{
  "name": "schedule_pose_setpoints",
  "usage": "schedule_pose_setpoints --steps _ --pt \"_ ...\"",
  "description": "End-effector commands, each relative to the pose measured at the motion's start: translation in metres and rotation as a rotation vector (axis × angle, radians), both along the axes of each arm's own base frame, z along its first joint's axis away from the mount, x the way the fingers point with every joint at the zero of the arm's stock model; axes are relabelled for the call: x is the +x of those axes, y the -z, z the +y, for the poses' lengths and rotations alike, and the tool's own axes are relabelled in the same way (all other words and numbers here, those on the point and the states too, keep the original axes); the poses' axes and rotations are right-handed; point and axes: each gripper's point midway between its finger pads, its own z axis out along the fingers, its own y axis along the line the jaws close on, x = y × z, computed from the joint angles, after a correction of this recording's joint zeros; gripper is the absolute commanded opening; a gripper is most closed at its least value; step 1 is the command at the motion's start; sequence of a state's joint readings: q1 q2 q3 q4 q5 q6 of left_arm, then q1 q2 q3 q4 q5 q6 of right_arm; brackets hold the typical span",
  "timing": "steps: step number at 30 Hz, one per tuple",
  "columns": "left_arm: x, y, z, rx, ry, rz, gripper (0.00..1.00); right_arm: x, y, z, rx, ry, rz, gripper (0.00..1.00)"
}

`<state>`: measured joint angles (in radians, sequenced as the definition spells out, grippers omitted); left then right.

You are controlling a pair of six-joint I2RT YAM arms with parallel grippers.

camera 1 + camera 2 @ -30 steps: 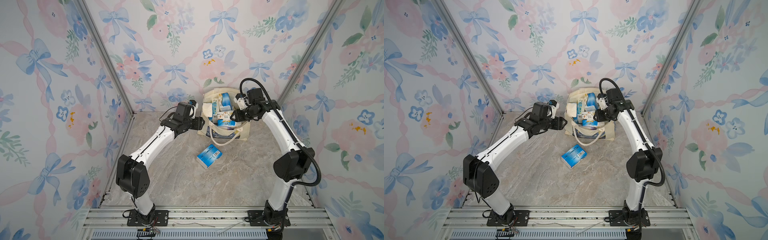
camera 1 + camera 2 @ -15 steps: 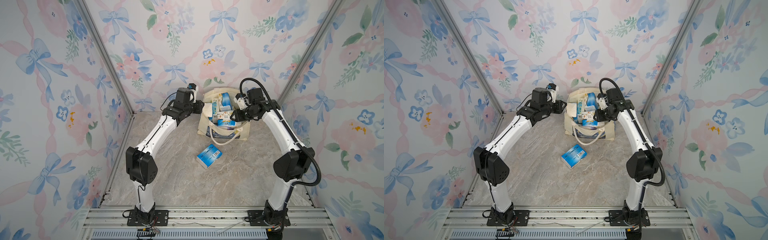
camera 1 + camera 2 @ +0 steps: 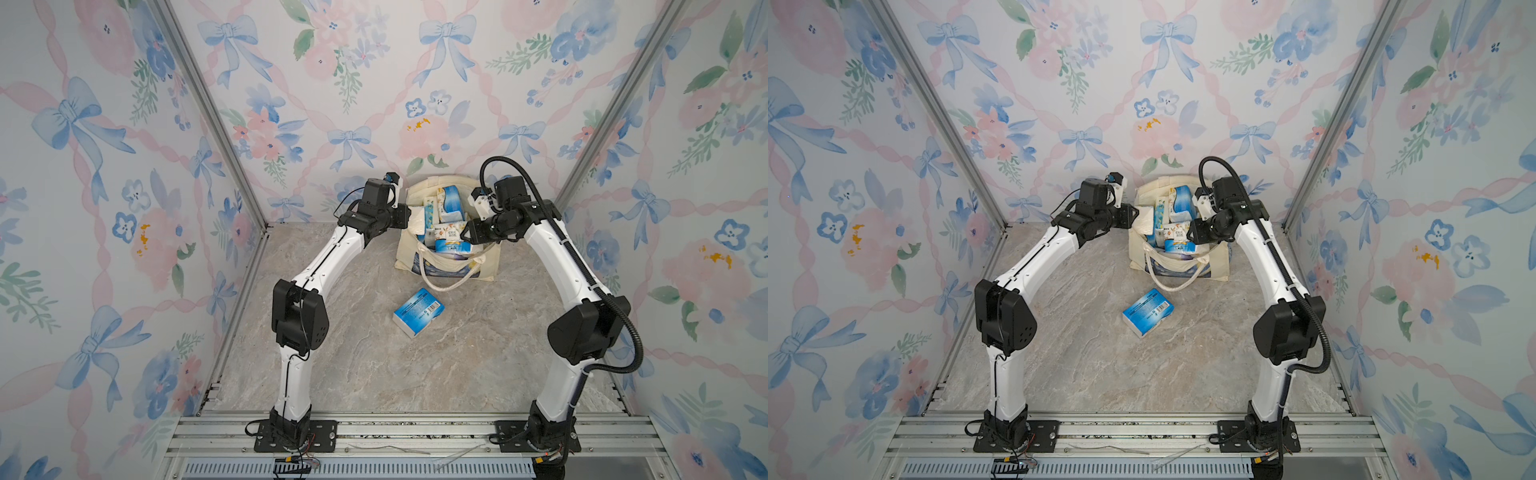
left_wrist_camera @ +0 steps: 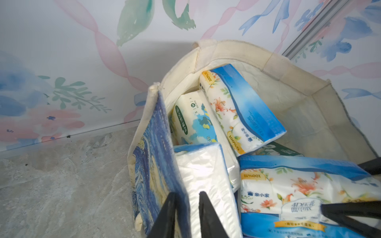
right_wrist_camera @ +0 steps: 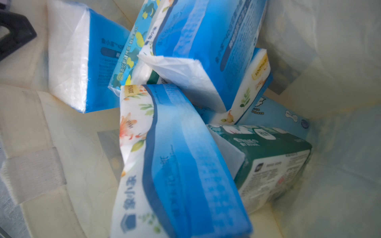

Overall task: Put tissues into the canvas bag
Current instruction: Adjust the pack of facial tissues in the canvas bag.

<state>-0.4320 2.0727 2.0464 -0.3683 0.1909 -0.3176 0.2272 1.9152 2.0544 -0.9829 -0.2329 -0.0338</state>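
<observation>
Tissues (image 3: 446, 232) mostly in canvas bag (image 3: 453, 270), upper centre of frame; one blue pack (image 3: 419, 311) left on table (image 3: 353, 332) below. L gripper (image 4: 186, 194) has swung in & is closing on bag's painted side wall, prob to hold mouth open. R gripper (image 3: 468, 236) at opposite rim: grip can't tell.

The left arm (image 3: 332, 257) is stretched farther toward the back than a second ago. Its elbow (image 3: 297, 316) stands more upright and nearer the canvas bag (image 3: 406, 249). The left tool (image 4: 187, 195), wide and just beside the bag a second ago, is now narrowed and straddles the bag's left wall. One finger (image 4: 168, 214) is on the printed outside, and the other is inside, beside a white-ended tissue pack (image 4: 206, 169). Whether it pinches the wall cannot be told.
</observation>
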Motion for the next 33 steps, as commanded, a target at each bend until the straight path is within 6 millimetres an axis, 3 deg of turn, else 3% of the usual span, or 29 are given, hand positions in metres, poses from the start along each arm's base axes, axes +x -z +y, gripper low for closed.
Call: schedule_pose_setpoints --steps 1,5,8,13,17,22,26,30,33 --pt "0.005 0.011 0.004 0.045 -0.027 0.007 0.21 -0.005 -0.004 -0.005 -0.006 0.012 -0.003 0.45" --pt "0.007 0.009 0.005 0.041 -0.027 0.007 0.00 -0.003 -0.005 -0.005 -0.003 0.019 -0.008 0.52" --pt "0.008 0.010 0.003 0.036 -0.013 0.021 0.00 -0.004 -0.010 -0.006 0.009 0.017 -0.014 0.64" --pt "0.009 0.010 0.002 0.040 -0.010 0.035 0.00 -0.007 -0.059 -0.022 0.144 0.093 -0.188 0.68" --pt "0.009 0.008 0.002 0.035 -0.006 0.035 0.00 -0.019 -0.096 -0.053 0.124 0.198 -0.320 0.69" --pt "0.009 0.001 0.000 0.027 0.000 0.025 0.00 -0.018 -0.091 -0.079 0.061 0.272 -0.304 0.69" --pt "0.009 -0.001 -0.004 0.021 0.009 0.022 0.00 -0.008 -0.080 -0.067 0.121 0.223 -0.262 0.60" --pt "0.009 0.000 -0.004 0.021 0.011 0.025 0.00 -0.001 -0.096 -0.050 0.265 0.172 -0.289 0.60" --pt "0.009 0.001 -0.003 0.025 0.010 0.028 0.00 0.005 -0.108 -0.056 0.258 0.212 -0.336 0.55"
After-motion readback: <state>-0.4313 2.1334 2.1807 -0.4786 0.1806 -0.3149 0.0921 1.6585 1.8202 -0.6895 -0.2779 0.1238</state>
